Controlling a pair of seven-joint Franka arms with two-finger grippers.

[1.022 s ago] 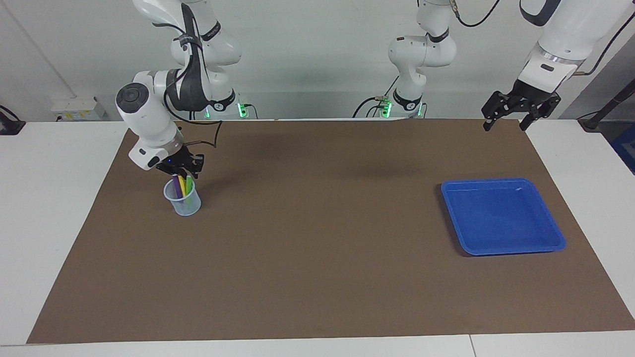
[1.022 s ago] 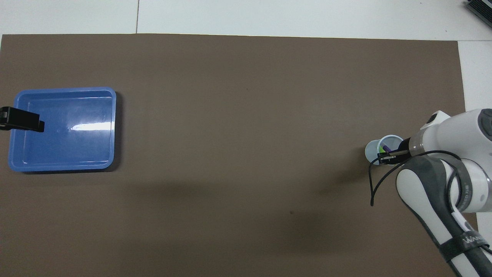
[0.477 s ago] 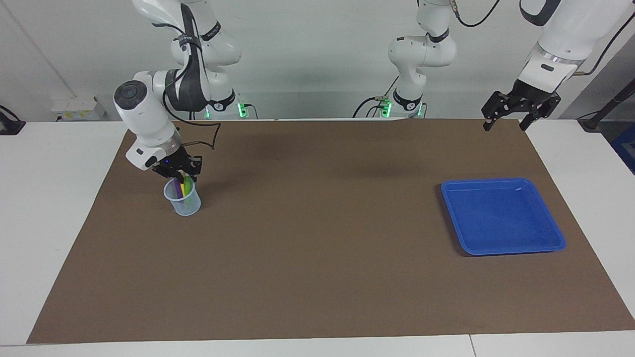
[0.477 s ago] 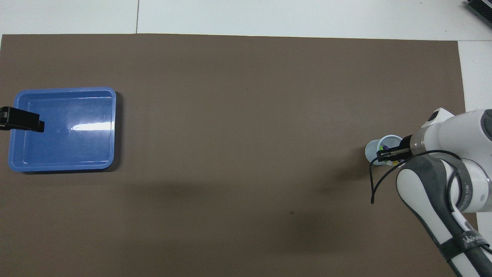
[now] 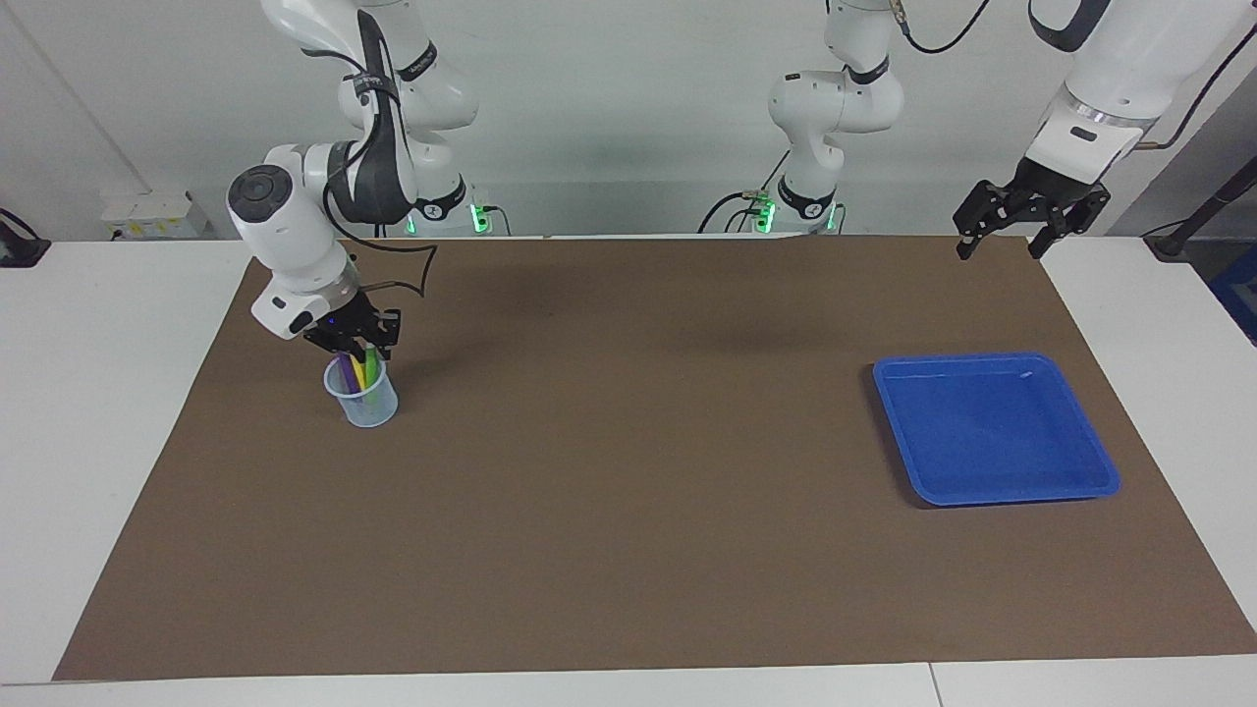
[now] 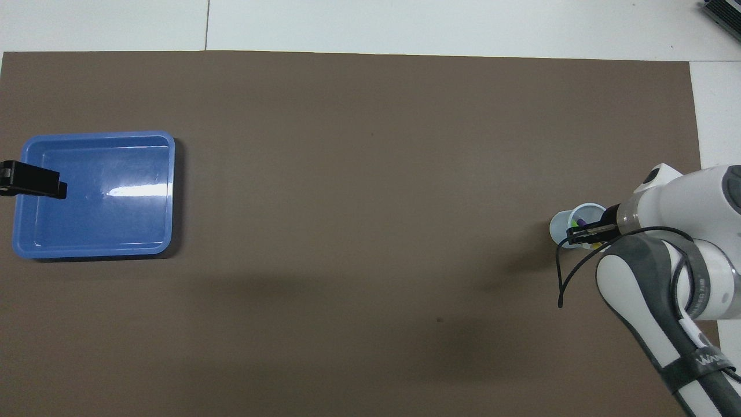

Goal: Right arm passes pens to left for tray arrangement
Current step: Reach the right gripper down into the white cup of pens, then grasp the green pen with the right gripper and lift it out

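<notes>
Even, bright light falls from above onto my worktop point(image 5: 88, 412). Soft, wide shadows of my arms lie on the brown mat point(image 5: 628, 550). A white streak of glare crosses the blue tray point(image 6: 35, 243) in the overhead view. Both views are sharp, without visible blur.

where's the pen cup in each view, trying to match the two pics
Facing view: the cup stands on the brown mat toward the right arm's end of the table, under the right gripper.
Overhead view: the cup is at the picture's right edge, partly covered by the right gripper.
Shared landmark: the blue tray at the left arm's end.
</notes>
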